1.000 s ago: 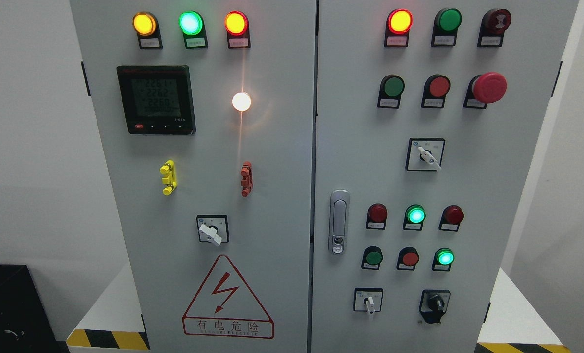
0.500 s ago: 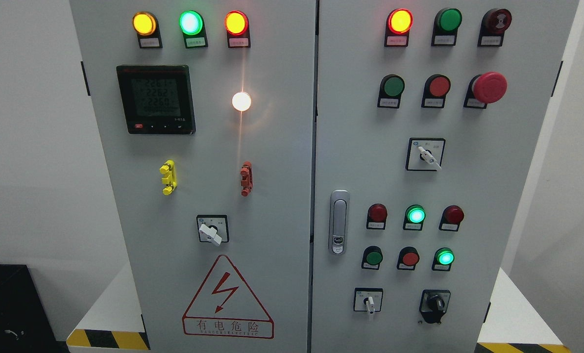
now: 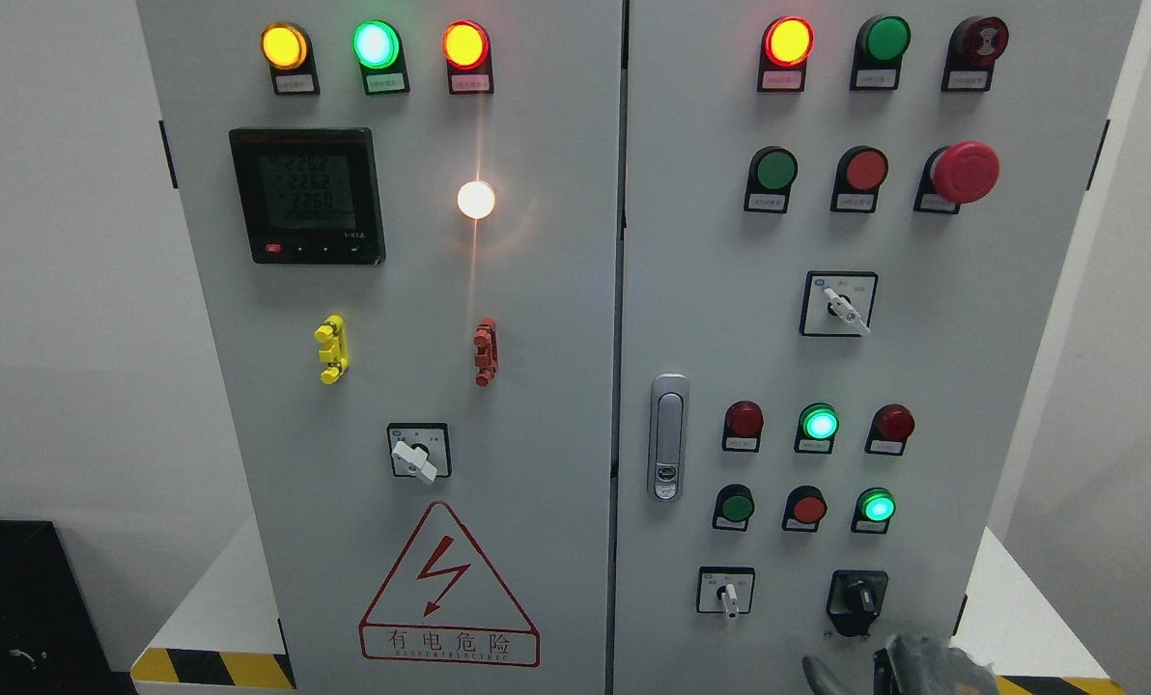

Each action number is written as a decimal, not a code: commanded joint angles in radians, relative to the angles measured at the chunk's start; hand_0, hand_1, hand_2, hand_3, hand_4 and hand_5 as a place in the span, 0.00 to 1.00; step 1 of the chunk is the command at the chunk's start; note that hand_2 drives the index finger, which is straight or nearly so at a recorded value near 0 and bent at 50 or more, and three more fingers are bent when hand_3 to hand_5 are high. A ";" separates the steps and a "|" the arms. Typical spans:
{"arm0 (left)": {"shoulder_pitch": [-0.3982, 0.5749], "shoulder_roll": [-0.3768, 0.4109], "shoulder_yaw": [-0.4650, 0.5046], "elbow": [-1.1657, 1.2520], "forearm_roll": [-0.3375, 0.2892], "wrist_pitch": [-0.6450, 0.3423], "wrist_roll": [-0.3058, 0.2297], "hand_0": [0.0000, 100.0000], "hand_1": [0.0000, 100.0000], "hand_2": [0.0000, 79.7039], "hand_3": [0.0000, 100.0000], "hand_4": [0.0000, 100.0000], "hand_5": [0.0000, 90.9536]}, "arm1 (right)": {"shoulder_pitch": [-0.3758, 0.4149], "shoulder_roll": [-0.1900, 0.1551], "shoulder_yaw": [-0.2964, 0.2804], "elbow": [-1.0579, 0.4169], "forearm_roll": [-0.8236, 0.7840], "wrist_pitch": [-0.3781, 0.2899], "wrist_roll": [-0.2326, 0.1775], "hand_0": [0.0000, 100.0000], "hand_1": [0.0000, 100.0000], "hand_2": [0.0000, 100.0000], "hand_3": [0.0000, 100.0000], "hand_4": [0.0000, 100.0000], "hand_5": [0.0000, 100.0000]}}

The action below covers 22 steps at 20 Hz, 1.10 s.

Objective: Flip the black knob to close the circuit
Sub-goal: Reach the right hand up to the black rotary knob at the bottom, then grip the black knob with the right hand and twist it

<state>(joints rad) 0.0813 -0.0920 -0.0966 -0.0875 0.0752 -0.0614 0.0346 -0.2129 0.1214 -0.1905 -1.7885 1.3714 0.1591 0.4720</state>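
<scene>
Cabinet front with a right hand [image 3: 889, 666] edging in at the bottom, just under the black knob [image 3: 857, 600].

Bare wall lies open on the left of the grey cabinet [image 3: 537, 290], and a dark box [image 3: 15, 598] fills the lower left corner. On the left door sit three lit lamps along the top, one meter [image 3: 307, 196], one white light [image 3: 476, 199], a yellow clip, a red clip and one white-handled switch [image 3: 417, 452]. The right door carries one latch [image 3: 668, 436], two more white-handled switches, a red mushroom button [image 3: 964, 172] and the single black knob low at the right, standing roughly upright. Half a second ago no hand showed; now dark fingertips [image 3: 817, 671] poke up below the knob, apart from it, holding nothing. How far they are spread I cannot tell.
</scene>
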 commanded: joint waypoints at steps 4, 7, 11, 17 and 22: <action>0.000 0.000 0.000 0.000 0.000 0.000 0.001 0.12 0.56 0.00 0.00 0.00 0.00 | -0.037 0.001 -0.020 0.049 0.031 0.011 -0.010 0.00 0.00 0.92 1.00 0.95 0.98; 0.000 0.000 0.000 0.000 0.000 0.000 0.001 0.12 0.56 0.00 0.00 0.00 0.00 | -0.052 0.000 -0.024 0.058 0.032 0.013 -0.012 0.00 0.00 0.92 1.00 0.95 0.98; 0.000 0.000 0.000 0.000 0.000 0.000 0.001 0.12 0.56 0.00 0.00 0.00 0.00 | -0.068 0.000 -0.033 0.072 0.043 0.011 -0.013 0.00 0.00 0.92 1.00 0.95 0.98; 0.000 0.000 0.000 0.000 0.000 0.000 0.001 0.12 0.56 0.00 0.00 0.00 0.00 | -0.068 -0.003 -0.055 0.087 0.044 0.010 -0.032 0.00 0.00 0.92 1.00 0.95 0.98; 0.000 0.000 0.000 0.000 0.000 0.000 0.001 0.12 0.56 0.00 0.00 0.00 0.00 | -0.069 -0.005 -0.070 0.093 0.044 0.007 -0.039 0.00 0.00 0.91 1.00 0.95 0.97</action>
<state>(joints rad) 0.0813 -0.0920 -0.0966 -0.0875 0.0752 -0.0614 0.0346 -0.2782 0.1200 -0.2314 -1.7215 1.4140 0.1680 0.4384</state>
